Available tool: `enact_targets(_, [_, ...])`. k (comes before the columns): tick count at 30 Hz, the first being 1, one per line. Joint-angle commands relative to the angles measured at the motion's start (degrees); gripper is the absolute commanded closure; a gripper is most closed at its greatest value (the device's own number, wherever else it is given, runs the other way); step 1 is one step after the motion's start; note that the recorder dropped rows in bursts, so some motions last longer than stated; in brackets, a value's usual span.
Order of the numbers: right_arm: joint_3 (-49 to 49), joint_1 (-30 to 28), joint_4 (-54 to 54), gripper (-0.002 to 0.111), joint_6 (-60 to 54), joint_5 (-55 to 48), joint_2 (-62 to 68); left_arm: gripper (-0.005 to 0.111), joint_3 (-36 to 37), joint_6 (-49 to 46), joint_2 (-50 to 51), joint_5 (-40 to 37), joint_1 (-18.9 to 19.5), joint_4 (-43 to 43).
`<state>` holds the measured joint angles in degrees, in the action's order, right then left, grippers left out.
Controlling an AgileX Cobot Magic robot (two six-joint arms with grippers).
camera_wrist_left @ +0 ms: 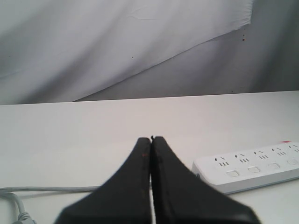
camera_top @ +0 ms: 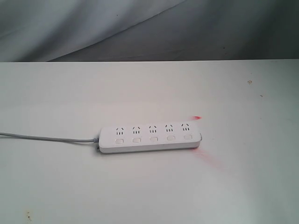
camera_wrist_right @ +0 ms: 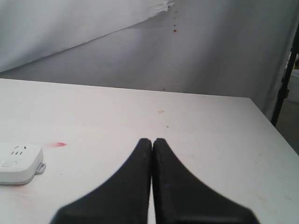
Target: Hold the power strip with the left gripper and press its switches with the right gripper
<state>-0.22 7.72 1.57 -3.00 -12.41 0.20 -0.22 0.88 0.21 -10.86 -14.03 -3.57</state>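
The white power strip (camera_top: 149,137) lies flat in the middle of the white table, its grey cord (camera_top: 46,138) running off to the left. A row of small white switches (camera_top: 153,138) sits below its outlets. No arm shows in the exterior view. In the left wrist view my left gripper (camera_wrist_left: 151,139) is shut with nothing in it, and the power strip (camera_wrist_left: 252,170) lies apart from it, beyond the tips. My right gripper (camera_wrist_right: 152,140) is also shut and empty, with one end of the power strip (camera_wrist_right: 18,163) off to its side.
A red smear (camera_top: 197,117) marks the table behind the strip's right end, and a fainter red streak (camera_top: 210,161) runs in front of it. Grey cloth (camera_top: 140,28) hangs behind the table's far edge. A black stand (camera_wrist_right: 286,79) rises past the table's side.
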Motion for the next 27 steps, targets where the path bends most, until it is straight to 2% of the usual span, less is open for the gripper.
enact_targets(1, [0.22,-0.35,-0.38,0.108,0.03,0.56,-0.2,0.107,0.22,0.5,-0.21,0.12,0.13,-0.24])
enact_targets(13, [0.22,-0.35,-0.38,0.108,0.03,0.56,-0.2,0.107,0.22,0.5,-0.21,0.12,0.13,-0.24])
enact_targets(18, [0.22,-0.35,-0.38,0.108,0.03,0.56,-0.2,0.107,0.22,0.11,-0.21,0.3,0.13,2.87])
enact_targets(24, [0.22,-0.35,-0.38,0.108,0.03,0.56,-0.2,0.107,0.22,0.11,-0.21,0.51,4.58,2.87])
enact_targets(27, [0.22,-0.35,-0.38,0.108,0.03,0.56,-0.2,0.107,0.22,0.11,-0.21,0.51,5.47,2.87])
